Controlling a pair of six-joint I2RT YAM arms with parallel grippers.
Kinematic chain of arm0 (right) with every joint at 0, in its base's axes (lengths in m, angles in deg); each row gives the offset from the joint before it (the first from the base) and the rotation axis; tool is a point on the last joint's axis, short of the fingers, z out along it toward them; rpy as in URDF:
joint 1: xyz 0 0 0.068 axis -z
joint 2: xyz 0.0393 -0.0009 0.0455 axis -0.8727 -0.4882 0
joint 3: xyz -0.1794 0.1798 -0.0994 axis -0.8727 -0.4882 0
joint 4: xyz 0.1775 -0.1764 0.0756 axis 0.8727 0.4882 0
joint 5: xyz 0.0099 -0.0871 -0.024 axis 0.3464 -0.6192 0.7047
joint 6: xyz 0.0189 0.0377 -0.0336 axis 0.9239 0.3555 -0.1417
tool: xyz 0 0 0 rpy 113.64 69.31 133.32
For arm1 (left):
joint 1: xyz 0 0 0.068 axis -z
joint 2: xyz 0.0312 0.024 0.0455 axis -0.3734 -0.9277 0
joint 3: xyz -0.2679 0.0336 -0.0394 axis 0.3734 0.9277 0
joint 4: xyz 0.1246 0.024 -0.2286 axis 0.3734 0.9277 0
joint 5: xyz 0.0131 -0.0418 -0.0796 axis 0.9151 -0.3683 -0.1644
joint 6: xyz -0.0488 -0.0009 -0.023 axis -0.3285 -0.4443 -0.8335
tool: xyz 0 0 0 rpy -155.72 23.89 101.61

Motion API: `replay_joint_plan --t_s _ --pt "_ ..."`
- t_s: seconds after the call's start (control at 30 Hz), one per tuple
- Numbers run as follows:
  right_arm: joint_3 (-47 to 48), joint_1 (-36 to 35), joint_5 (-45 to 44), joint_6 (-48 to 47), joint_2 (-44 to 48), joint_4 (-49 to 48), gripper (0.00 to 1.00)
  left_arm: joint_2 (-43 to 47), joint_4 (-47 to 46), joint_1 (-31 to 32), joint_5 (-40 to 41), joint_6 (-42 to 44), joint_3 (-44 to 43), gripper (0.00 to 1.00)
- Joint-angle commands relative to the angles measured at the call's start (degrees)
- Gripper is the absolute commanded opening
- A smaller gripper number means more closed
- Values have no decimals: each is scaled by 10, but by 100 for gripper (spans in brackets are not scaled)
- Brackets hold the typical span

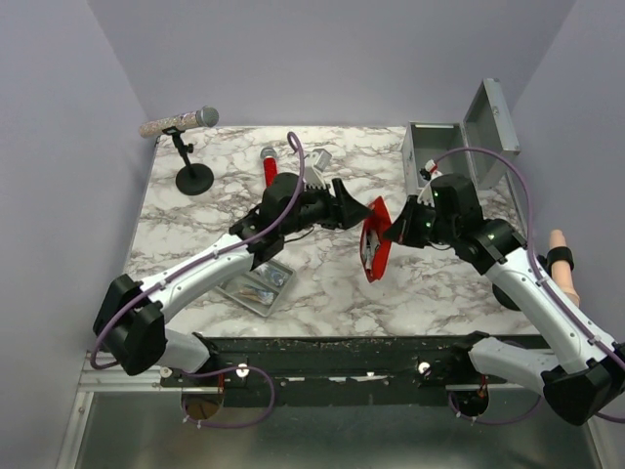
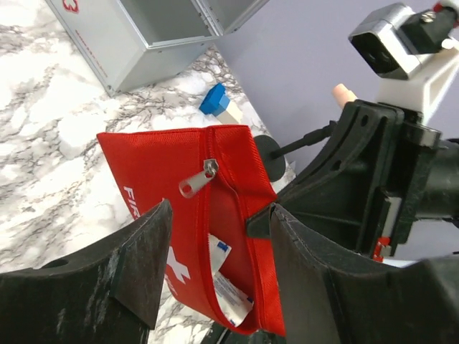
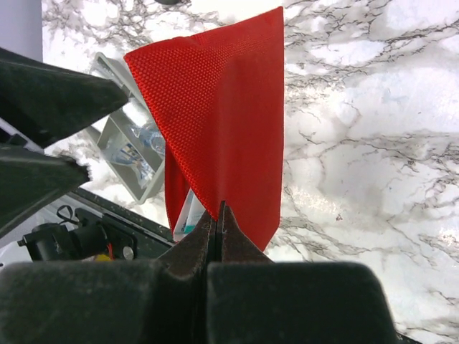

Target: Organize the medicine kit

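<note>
The right gripper [image 3: 219,211] is closed tight on one edge of a red zip pouch [image 3: 222,100], pinching the fabric between its fingertips and holding it up over the marble counter [image 1: 439,283], about midway between the two arms

The left gripper [image 2: 219,215] is wide apart, one finger on each side of the pouch; whether either finger touches it I cannot tell

Seen from the left wrist, the pouch is partly unzipped, its silver zip pull [image 2: 197,179] hangs loose, and white and blue packets [image 2: 229,287] stick out of the opening

The medicine kit [image 1: 422,147], a grey metal box, sits at the far right of the counter with its lid [image 1: 493,122] standing open

A shallow grey tray [image 1: 234,291] lies near the left arm, and a microphone [image 1: 181,123] on a small stand is at the far left corner
</note>
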Motion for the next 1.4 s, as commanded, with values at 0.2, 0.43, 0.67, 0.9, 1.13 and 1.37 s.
replay_joint_plan --t_s 0.2,0.43,0.67,0.9,1.13,1.37 --pt "12 0 247 -169 -22 0 1 195 -119 -133 -107 -7 175 67" --pt "-9 -7 365 -235 -19 -16 1 218 -129 -177 -287 46 174 93" --pt "-8 -27 440 -256 -26 -22 1 141 -280 -177 -441 -28 160 96" --pt "-13 -42 466 -254 -8 -32 1 102 -462 -176 -495 -141 184 88" --pt "-18 -43 455 -250 -7 -35 1 52 -681 -161 -528 -298 191 79" --pt "-14 -42 433 -248 -13 -31 1 41 -644 -139 -539 -287 183 72"
